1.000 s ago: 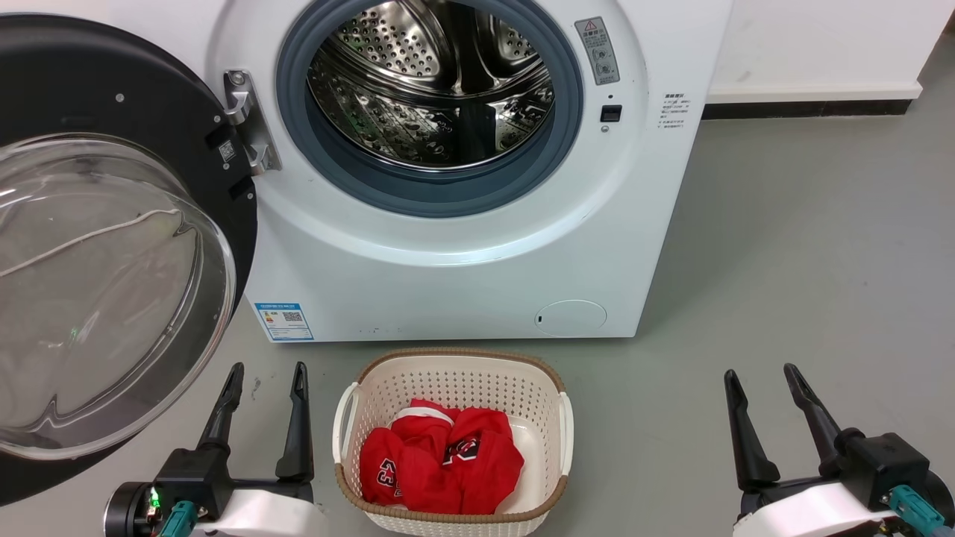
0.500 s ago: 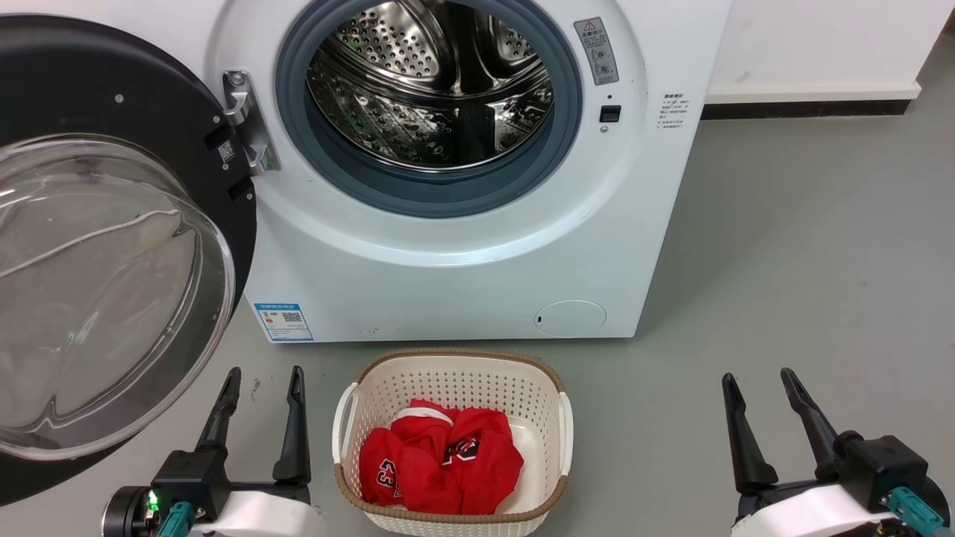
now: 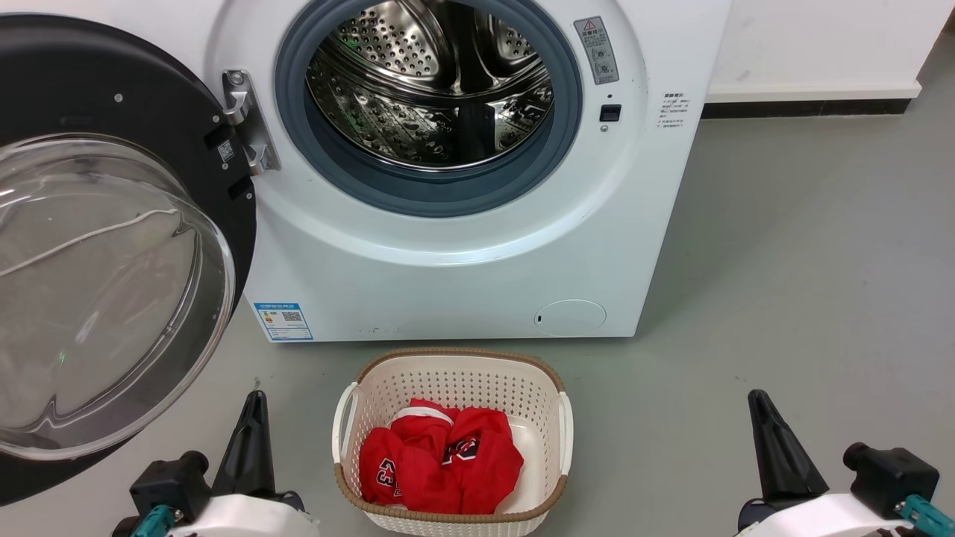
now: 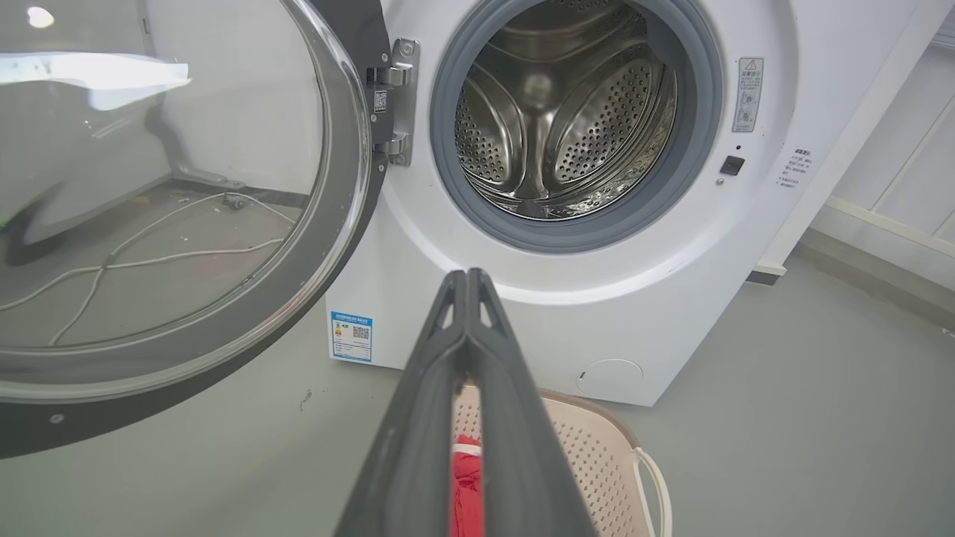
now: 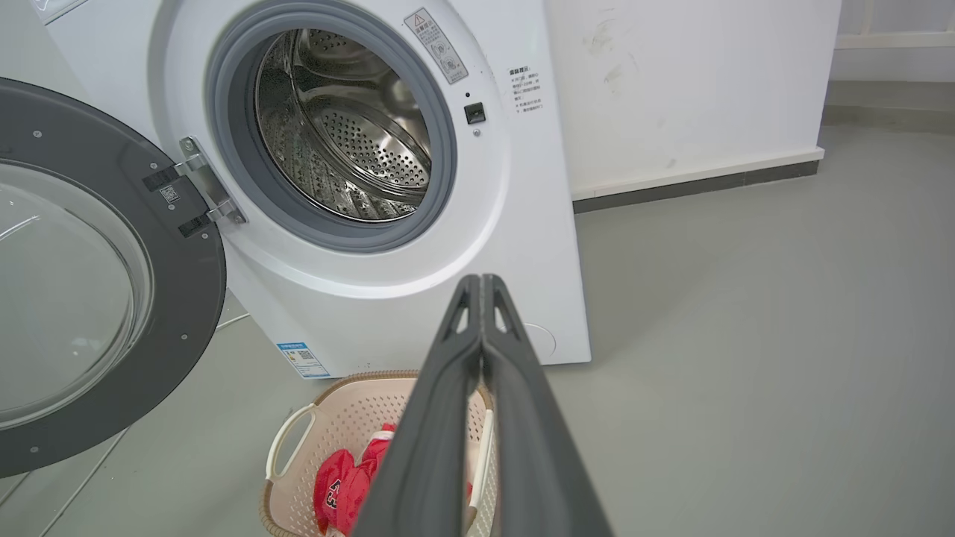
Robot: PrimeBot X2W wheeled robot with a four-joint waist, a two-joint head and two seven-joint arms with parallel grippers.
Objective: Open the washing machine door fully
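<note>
The washing machine (image 3: 462,268) stood on the grey floor (image 3: 806,283) with its back toward the white wall. The washing machine door (image 3: 112,261) was swung wide open on the robot's left, hanging from the metal hinge (image 3: 250,123) at the left edge of the opening. Its black inner ring and bulging glass bowl faced the robot, well clear of the grey rubber seal (image 3: 429,195) and the perforated steel drum (image 3: 433,82). The drum looked bare inside.

On the floor just in front of the machine sat a pale perforated basket (image 3: 455,365) holding a crumpled red garment (image 3: 440,466). It lay below the blue sticker (image 3: 283,321) and the round cap (image 3: 571,318).

The left gripper (image 3: 255,403) hung low beside the basket's left side, under the lower edge of the door and apart from it. Its fingers (image 4: 418,418) were pressed together at the tips with nothing between them. The right gripper (image 3: 757,399) was over open floor to the basket's right, well apart from the machine. Its fingers (image 5: 440,418) were likewise pressed together and gripped nothing.
</note>
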